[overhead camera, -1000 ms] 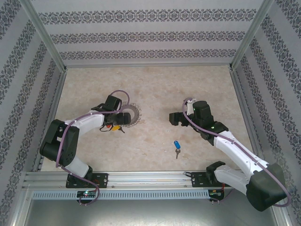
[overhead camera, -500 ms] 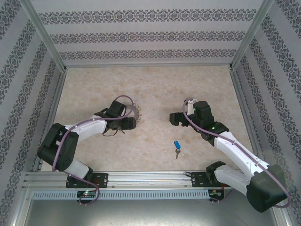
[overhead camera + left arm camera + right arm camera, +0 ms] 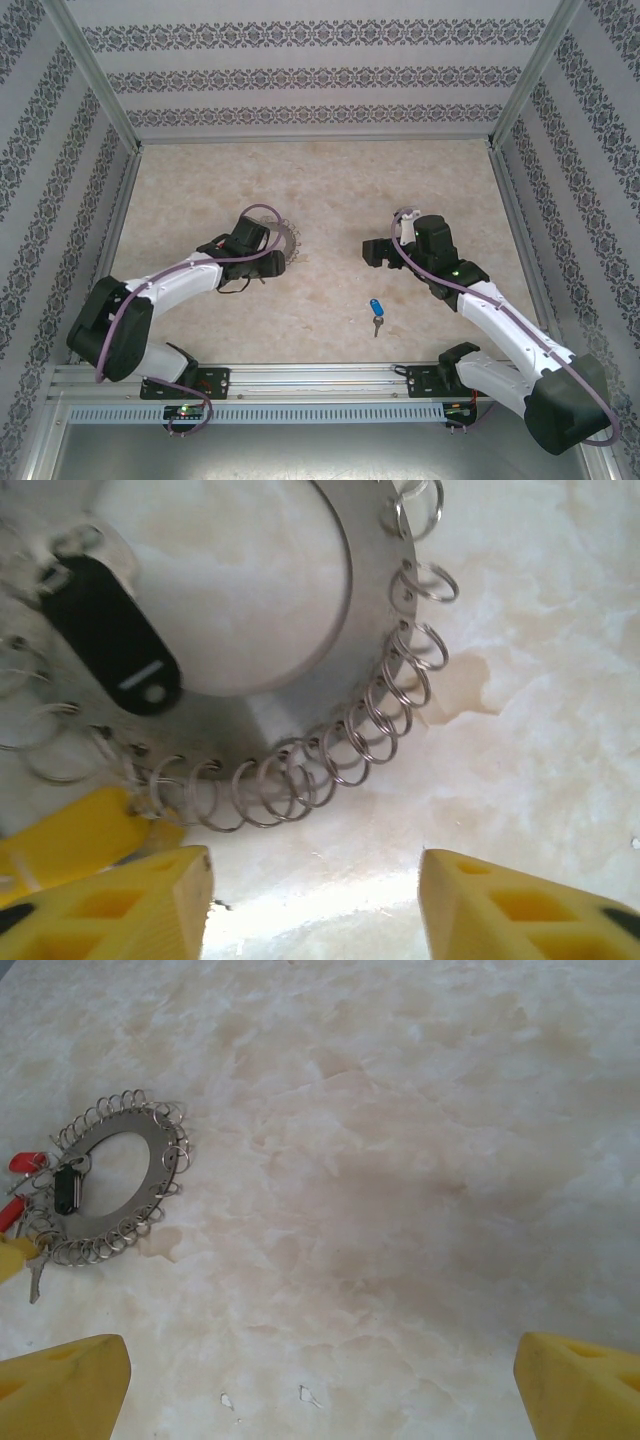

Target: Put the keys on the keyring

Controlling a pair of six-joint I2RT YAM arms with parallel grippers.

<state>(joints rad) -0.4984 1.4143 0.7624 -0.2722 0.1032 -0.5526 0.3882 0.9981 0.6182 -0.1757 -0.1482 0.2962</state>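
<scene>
Step in hand: the left gripper point(image 3: 315, 885) is set low over the near rim of the keyring point(image 3: 372, 600). This is judged to be a reach for the ring or for a key at its fringe, and nothing has been taken hold of.
Left gripper: its yellow fingers are seen about half apart, with bare table point(image 3: 420, 1160) between them and nothing gripped.
Right gripper point(image 3: 320, 1370): it is held wide open and empty above the table, well apart from the ring.
Keyring: it is laid flat on the table, left of centre. Its edge is fringed with wire loops point(image 3: 400, 685), and a black tag point(image 3: 110, 635) is seen on its rim.
Yellow-capped key point(image 3: 65, 840): it is found just beside one left finger, at the ring's fringe. Whether it is threaded on a loop cannot be told.
Red-capped keys point(image 3: 20, 1163): they are seen against the same side of the fringe. Their attachment cannot be told either.
Blue key point(image 3: 376, 308): it is left loose on the table between the arms, well apart from the ring, so it is judged not yet done.
Next move: the ring must be pinned or gripped firmly by its flat rim. A loop must be kept free for the blue key, which is best fetched by the right gripper.
</scene>
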